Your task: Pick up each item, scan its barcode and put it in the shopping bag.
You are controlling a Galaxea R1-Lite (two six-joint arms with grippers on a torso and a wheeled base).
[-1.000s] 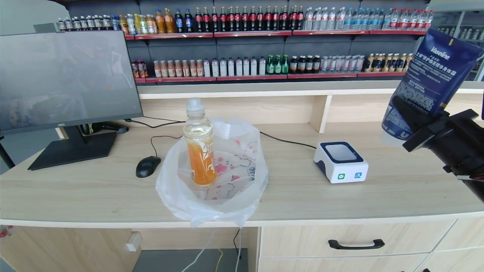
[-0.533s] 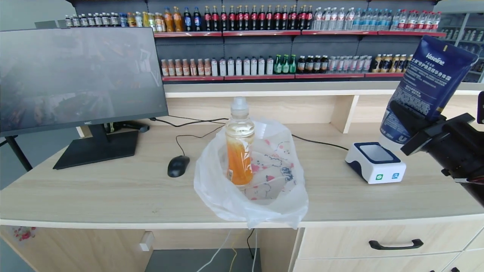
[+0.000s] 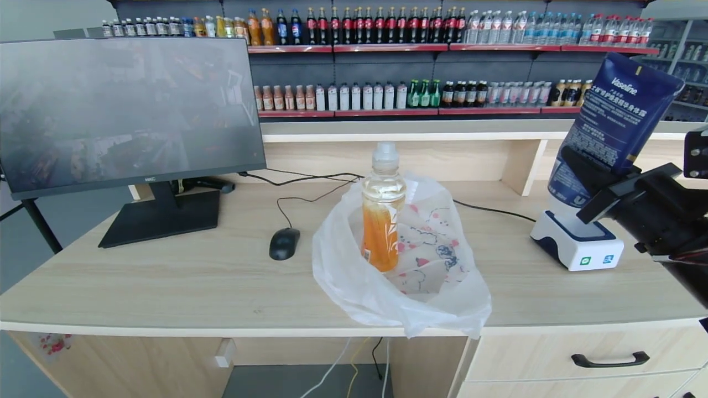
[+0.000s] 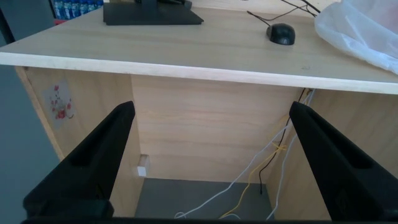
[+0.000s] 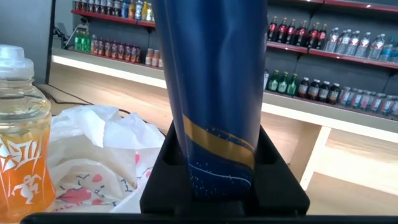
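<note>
Counter (image 3: pixel 166 282): one bag (image 3: pixel 442 293), one bottle (image 3: pixel 381 221), one tube (image 3: pixel 614 121)

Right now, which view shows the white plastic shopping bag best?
The head view: the whole white plastic shopping bag stands open. The left wrist view catches one edge; the right wrist view, its crumpled rim.

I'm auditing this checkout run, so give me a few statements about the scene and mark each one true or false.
1. The drink bottle stands upright inside the plastic bag. True.
2. The right end effector is empty. False: it is shut on a blue tube.
3. The scanner sits on the counter, to the right of the bag. True.
4. The mouse lies in the bag. False: it lies on the counter between the monitor and the bag.
5. The left end effector is open. True.
</note>
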